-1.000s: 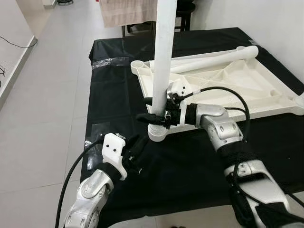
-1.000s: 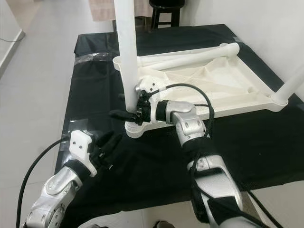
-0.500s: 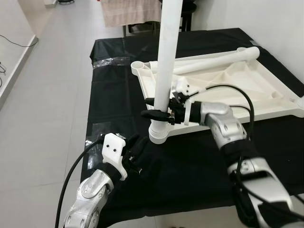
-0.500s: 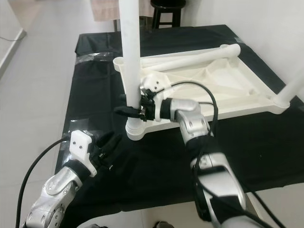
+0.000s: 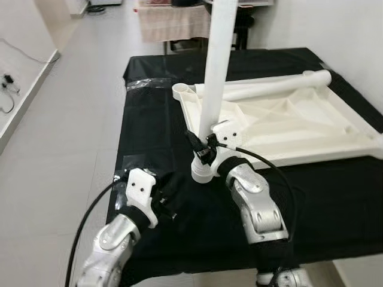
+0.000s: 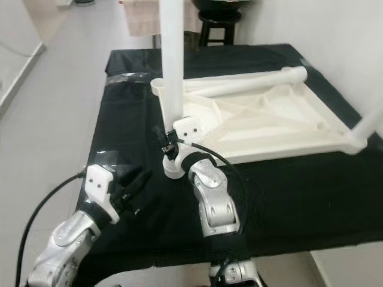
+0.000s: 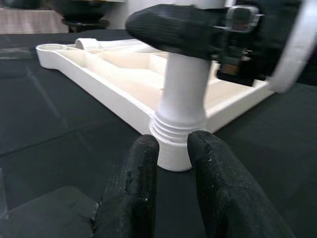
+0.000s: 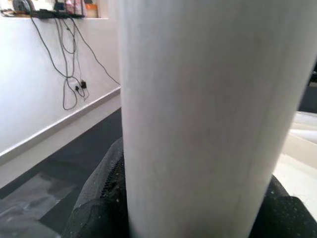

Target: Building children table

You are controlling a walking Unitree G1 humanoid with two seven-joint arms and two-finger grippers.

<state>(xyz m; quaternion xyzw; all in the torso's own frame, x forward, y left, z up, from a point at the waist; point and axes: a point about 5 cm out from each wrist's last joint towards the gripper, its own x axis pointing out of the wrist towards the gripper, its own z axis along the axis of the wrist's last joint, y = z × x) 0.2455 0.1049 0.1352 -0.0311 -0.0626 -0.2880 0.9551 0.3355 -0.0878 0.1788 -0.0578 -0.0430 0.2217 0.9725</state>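
Observation:
The white tabletop (image 5: 287, 128) lies upside down on the black-covered table. A white table leg (image 5: 214, 78) stands upright in its near-left corner socket (image 7: 181, 144). My right gripper (image 5: 202, 152) is shut on this leg just above the socket, and black fingers (image 8: 99, 198) wrap the leg (image 8: 208, 114) in the right wrist view. My left gripper (image 5: 167, 190) rests low on the cloth, left of and nearer than the socket. It is open by a narrow gap (image 7: 173, 146) with nothing between the fingers. A second leg (image 5: 269, 89) lies across the tabletop's far side.
Another upright leg (image 6: 371, 119) stands at the tabletop's right corner. Tape patches (image 5: 143, 84) mark the black cloth (image 5: 149, 131). Grey floor (image 5: 66, 131) runs along the table's left side. A black stool (image 6: 218, 27) and a beige cloth (image 5: 170, 24) stand beyond the far edge.
My right arm has swung from the right of the leg round to its near side, gripper still shut on the leg. The camera view has shifted. My left gripper stays put.

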